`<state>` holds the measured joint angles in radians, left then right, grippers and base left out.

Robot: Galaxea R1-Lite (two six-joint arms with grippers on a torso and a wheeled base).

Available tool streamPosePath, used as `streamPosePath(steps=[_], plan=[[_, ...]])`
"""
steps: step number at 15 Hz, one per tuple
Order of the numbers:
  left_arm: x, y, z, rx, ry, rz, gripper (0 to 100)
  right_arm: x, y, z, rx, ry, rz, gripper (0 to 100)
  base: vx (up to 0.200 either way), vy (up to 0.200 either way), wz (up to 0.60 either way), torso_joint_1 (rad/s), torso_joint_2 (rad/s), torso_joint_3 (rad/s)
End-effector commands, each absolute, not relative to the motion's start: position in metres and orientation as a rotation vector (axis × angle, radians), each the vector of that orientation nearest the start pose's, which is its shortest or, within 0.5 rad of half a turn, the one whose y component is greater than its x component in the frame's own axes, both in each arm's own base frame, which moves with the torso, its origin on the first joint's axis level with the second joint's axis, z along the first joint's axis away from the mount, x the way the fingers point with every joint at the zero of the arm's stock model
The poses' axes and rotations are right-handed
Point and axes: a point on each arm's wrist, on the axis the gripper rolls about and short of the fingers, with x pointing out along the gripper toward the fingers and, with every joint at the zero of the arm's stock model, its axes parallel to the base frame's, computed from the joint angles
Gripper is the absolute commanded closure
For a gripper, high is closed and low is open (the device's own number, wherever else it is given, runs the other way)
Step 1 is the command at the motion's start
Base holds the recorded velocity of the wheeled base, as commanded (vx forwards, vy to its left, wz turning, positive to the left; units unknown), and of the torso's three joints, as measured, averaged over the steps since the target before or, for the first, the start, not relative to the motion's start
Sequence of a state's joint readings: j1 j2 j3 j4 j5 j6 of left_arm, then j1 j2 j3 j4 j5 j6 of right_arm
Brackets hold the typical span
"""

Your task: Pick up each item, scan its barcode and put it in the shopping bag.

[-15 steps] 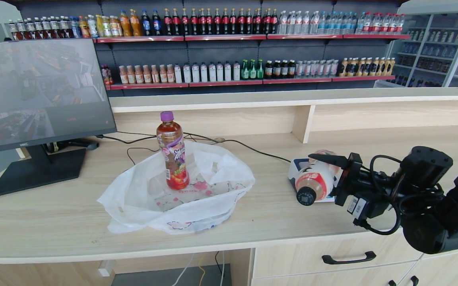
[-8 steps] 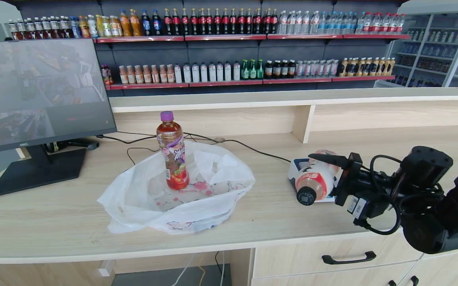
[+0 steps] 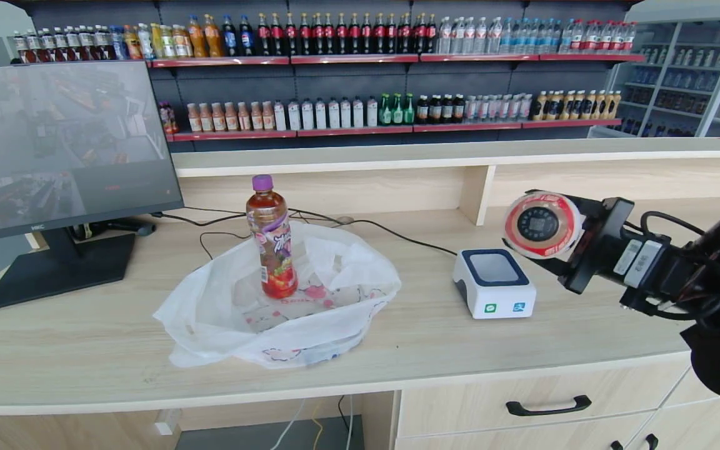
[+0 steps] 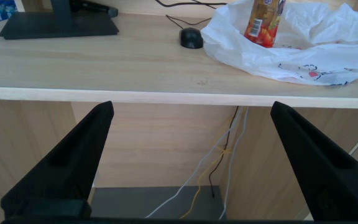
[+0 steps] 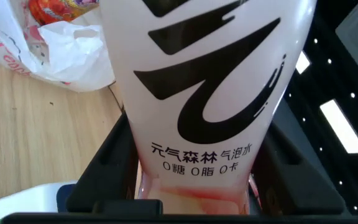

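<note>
Centre frame: the shopping bag (image 3: 222,312) lies open on the counter (image 3: 85,350), with a purple-capped bottle (image 3: 270,240) upright inside. Right of frame: the right gripper (image 3: 554,232), clamped on a pale bottle (image 3: 538,224), has risen from directly over the scanner (image 3: 493,282) to its upper right. The left gripper (image 4: 191,118) is spread apart, below the counter edge.
</note>
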<state>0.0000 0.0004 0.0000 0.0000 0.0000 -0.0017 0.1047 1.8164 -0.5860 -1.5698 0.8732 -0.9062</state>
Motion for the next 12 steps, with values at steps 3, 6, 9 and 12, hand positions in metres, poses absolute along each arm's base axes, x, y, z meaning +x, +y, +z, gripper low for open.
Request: streamPosePath(steps=[3,6,9,12], plan=[[-0.023,0.000,0.075,-0.002,0.000,0.000,0,0.234,0.058,0.214,-0.677,-0.682,0.676,100,0.000,0.000,0.00,0.000,0.00,0.000],[-0.023,0.000,0.075,-0.002,0.000,0.000,0,0.212,0.100,0.229,-0.390,-0.650,0.604,100,0.000,0.000,0.00,0.000,0.00,0.000],[-0.023,0.000,0.075,-0.002,0.000,0.000,0,0.210,0.110,0.229,-0.149,-0.547,0.464,100,0.000,0.000,0.00,0.000,0.00,0.000],[-0.023,0.000,0.075,0.002,0.000,0.000,0,0.210,0.107,0.173,-0.021,-0.259,0.413,100,0.000,0.000,0.00,0.000,0.00,0.000]])
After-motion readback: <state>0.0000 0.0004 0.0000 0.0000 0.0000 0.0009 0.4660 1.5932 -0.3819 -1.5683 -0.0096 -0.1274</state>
